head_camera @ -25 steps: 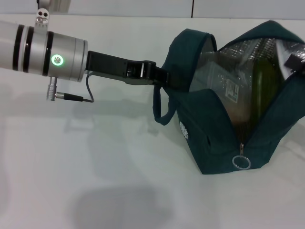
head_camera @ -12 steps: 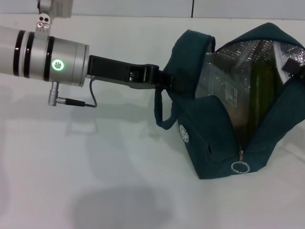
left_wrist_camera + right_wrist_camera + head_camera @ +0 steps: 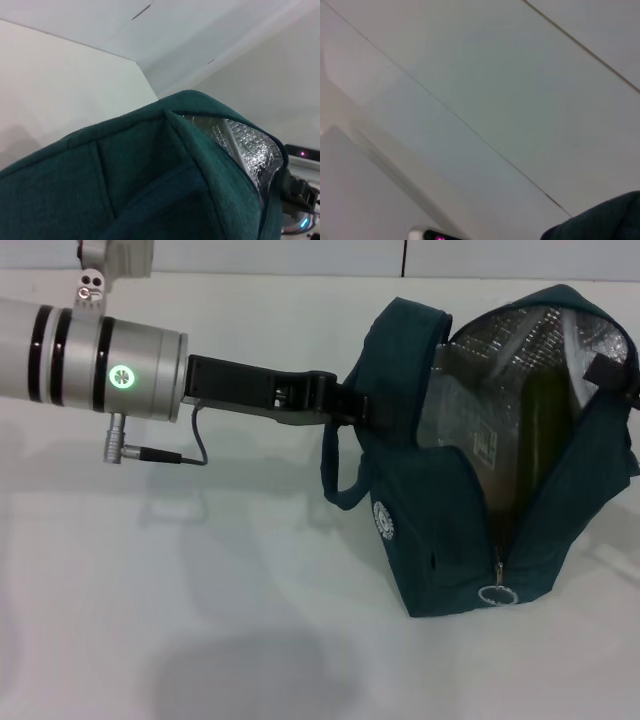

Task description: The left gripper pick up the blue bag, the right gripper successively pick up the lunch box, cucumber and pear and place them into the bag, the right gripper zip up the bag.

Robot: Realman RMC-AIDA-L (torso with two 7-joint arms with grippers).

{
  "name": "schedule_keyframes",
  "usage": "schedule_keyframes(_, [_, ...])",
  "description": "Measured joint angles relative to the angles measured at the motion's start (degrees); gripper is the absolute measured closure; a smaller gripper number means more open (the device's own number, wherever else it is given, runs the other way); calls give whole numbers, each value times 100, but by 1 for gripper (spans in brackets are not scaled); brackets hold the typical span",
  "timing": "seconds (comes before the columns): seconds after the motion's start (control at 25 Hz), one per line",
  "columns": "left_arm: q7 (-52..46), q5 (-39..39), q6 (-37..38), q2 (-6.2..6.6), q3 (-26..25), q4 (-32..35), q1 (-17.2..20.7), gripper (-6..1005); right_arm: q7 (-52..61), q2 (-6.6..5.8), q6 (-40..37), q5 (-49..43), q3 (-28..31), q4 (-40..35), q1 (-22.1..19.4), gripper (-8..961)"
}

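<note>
The blue bag (image 3: 450, 530) stands open on the white table (image 3: 200, 580), its silver lining showing. My left gripper (image 3: 350, 406) is shut on the bag's upper left edge, by the loop handle (image 3: 340, 480). Inside I see the clear lunch box (image 3: 470, 435) with a label and the green cucumber (image 3: 545, 425) upright beside it. The pear is hidden. A black part of my right gripper (image 3: 612, 365) sits at the bag's upper right rim. The zipper ring (image 3: 497, 595) hangs at the near end. The bag fills the left wrist view (image 3: 150, 175); a corner shows in the right wrist view (image 3: 605, 220).
The left arm's silver forearm (image 3: 90, 355) reaches in from the left above the table. The table's far edge meets a wall behind the bag. The right arm's wrist with a lit lamp shows past the bag in the left wrist view (image 3: 300, 200).
The bag's mouth has tilted and shifted a little left; the zipper ring has dropped slightly toward me. The left arm nudged right, then stayed. The right gripper part has moved up along the rim.
</note>
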Motion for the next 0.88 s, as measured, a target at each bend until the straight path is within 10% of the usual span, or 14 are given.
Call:
schedule_keyframes(0.36, [73, -241, -1, 21, 4, -111, 57, 961, -231, -35, -394, 59, 127, -14, -68, 498])
schedule_keyframes(0.44, [98, -242, -26, 29, -4, -173, 57, 961, -338, -37, -492, 60, 225, -16, -145, 292])
schedule_keyframes(0.88, [150, -243, -135, -8, -11, -211, 101, 960, -1328, -99, -1520, -105, 440, -18, -716, 296])
